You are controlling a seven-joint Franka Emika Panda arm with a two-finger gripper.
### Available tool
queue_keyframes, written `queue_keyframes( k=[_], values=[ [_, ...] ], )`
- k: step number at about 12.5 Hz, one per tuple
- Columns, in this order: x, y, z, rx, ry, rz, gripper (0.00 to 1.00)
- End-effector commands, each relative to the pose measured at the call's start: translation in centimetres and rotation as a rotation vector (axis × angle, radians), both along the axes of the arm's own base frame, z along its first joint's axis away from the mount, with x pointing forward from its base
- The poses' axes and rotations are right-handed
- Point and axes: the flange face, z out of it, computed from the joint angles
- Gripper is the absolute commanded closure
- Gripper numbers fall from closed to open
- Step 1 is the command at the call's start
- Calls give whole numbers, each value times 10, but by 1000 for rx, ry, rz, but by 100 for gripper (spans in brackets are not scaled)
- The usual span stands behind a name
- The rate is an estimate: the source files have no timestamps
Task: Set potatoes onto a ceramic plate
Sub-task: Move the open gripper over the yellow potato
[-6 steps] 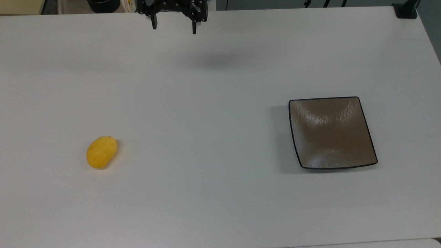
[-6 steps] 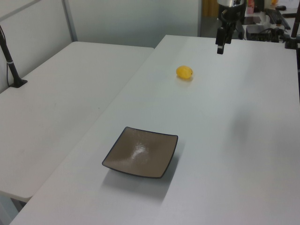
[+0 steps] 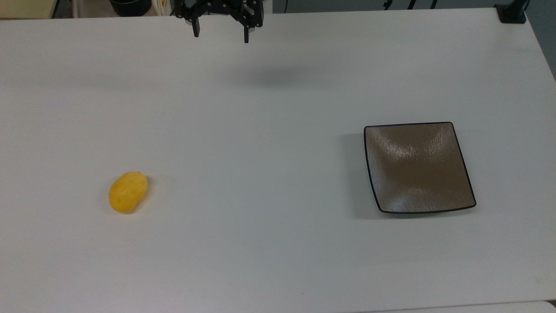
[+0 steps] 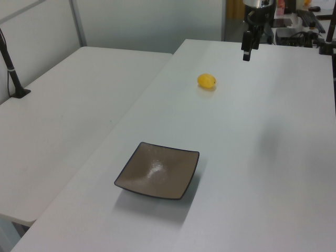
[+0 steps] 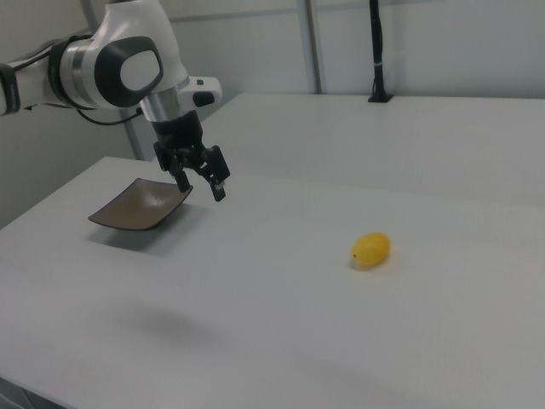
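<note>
While it hangs above the table (image 3: 269, 130), the gripper (image 3: 221, 35) has its fingers spread wide, holding and touching nothing. Since half a second ago it has stayed in place. One potato (image 3: 127, 192) lies on the table, well apart from the one plate (image 3: 378, 200), which is bare.

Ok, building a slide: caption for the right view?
Open black two-finger gripper hangs above the white table, between square brown-grey ceramic plate and small yellow potato.
</note>
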Motion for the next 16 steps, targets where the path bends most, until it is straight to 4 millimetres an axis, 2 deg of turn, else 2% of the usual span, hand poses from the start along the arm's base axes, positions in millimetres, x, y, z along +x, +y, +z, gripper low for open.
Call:
queue_keyframes(
  k=[1, 3, 4, 9, 10, 12, 16],
  values=[
    [-9, 1, 2, 14, 10, 6, 0],
    [-5, -3, -3, 14, 7, 0, 0],
    [2, -14, -2, 18, -40, -19, 0],
    [37, -66, -26, 23, -169, -100, 0],
    [47, -75, -35, 21, -195, -111, 0],
    [72, -107, -52, 17, -293, -151, 0],
    [102, -149, -90, 14, -445, -201, 0]
  ],
)
